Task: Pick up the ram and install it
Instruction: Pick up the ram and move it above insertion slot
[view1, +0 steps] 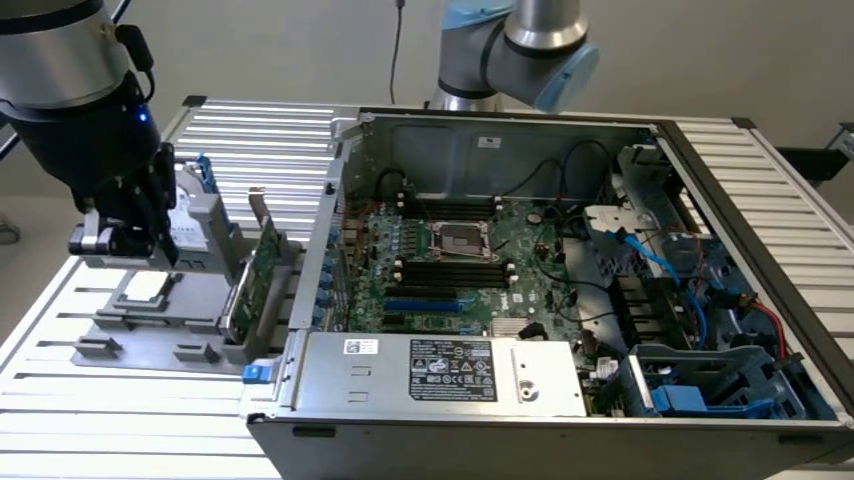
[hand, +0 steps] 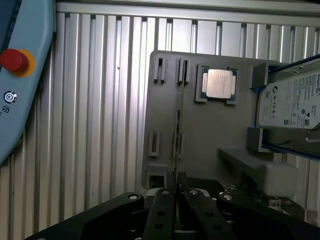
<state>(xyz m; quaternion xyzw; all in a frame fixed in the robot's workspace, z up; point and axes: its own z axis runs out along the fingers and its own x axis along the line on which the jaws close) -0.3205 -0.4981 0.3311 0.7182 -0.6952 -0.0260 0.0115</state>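
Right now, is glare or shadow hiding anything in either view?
Exterior view: even light; the computer case interior sits in shade yet readable; a blue lamp glows on the arm. Wrist view: the processor chip shines pale with glare; the jaws are near-black against the grey tray, and the ram between them shows as a thin dark edge.

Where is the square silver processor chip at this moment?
The square silver processor chip lies on the grey parts tray, at the exterior view's left of the open computer case.
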